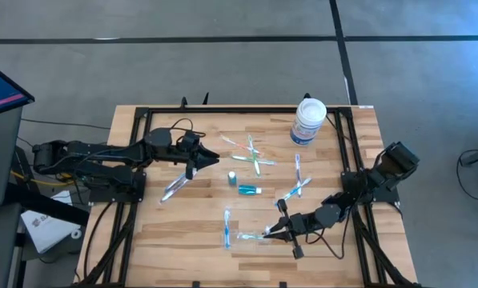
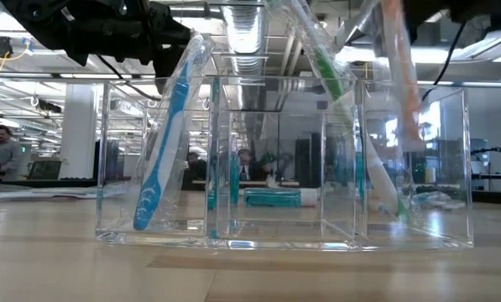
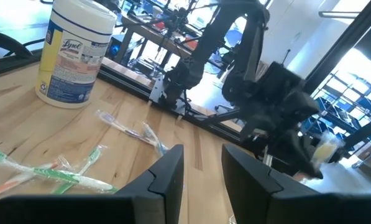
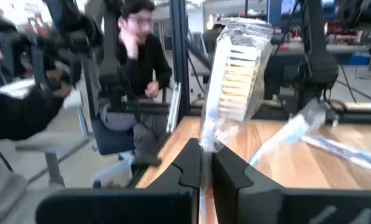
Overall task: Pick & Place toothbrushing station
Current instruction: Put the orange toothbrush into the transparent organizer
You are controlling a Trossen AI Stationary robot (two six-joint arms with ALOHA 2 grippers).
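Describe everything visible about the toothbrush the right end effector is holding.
The wrapped toothbrush has an orange and white handle and a head of cream-white bristles, sealed in clear crinkled plastic film. The right end effector is shut on its handle, so the brush stands nearly upright above the fingers, head uppermost and tilted slightly. From above it sits at the wooden table's front right, over the clear tray.

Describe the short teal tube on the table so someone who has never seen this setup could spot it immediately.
Start at the big white tub near the table's far edge, then come toward the middle of the wooden table. The teal tube lies flat there, beside a small teal upright piece. Unlike the long, slim wrapped toothbrushes scattered around it, it is short, stubby and solid teal.
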